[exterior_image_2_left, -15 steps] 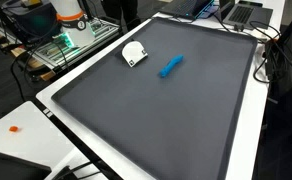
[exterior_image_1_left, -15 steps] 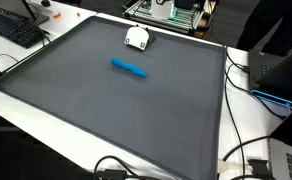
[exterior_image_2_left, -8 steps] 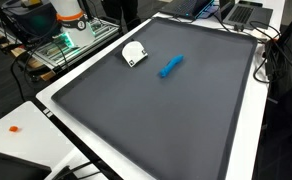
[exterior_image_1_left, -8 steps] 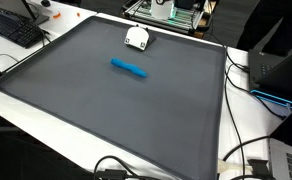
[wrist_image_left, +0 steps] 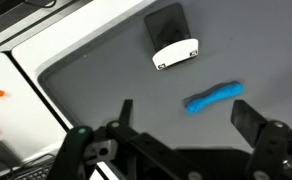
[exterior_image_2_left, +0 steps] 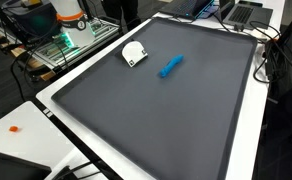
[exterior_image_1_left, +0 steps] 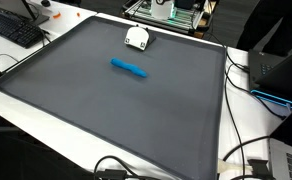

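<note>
A dark grey mat (exterior_image_1_left: pixel 136 115) covers the white desk (exterior_image_1_left: pixel 46 113). A blue cylinder (exterior_image_1_left: pixel 129 68) lies on it, near a white object (exterior_image_1_left: pixel 137 38). The tool (wrist_image_left: pixel 186 118) hovers above with its jaws wide apart, gripping nothing.

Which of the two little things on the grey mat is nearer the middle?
The blue stick. It lies flat well inside the mat, while the white thing sits close to one edge.
</note>
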